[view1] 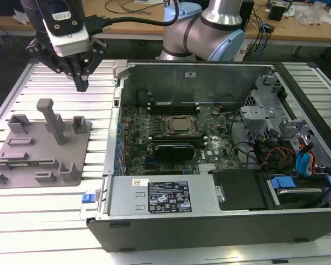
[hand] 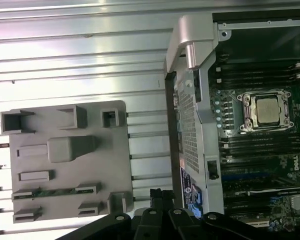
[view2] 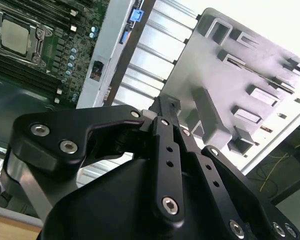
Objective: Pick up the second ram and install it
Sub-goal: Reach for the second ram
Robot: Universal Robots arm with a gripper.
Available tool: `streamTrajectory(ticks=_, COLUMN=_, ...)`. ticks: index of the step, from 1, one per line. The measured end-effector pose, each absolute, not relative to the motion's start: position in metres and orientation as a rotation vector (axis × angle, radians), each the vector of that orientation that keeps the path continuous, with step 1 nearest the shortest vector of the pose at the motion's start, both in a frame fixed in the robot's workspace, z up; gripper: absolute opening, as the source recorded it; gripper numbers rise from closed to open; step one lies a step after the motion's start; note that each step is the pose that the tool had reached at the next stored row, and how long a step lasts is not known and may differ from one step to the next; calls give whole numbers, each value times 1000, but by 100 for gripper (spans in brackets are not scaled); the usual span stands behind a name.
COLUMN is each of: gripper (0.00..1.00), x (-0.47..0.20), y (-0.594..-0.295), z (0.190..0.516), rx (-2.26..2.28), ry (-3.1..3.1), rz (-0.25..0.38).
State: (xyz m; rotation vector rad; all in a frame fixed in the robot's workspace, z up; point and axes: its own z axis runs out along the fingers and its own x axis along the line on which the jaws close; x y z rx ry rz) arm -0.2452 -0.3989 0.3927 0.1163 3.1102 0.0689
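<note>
Exterior view: black two-finger gripper [view1: 81,83] hangs above ribbed metal table [view1: 55,210], between grey plastic fixture tray with upright posts [view1: 38,149] and open computer case [view1: 209,232]. Fingertips pressed together, nothing grasped. First wrist view: second ram, thin dark green memory stick [hand: 55,192], sits in long slot of tray, apart from gripper. Silver processor socket [hand: 266,110] visible on motherboard inside case.
</note>
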Motion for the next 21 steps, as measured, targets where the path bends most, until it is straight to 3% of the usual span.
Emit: streamTrajectory(ticks=21, gripper=8, x=-327, y=-399, z=376, rx=116, ry=3110, rz=69)
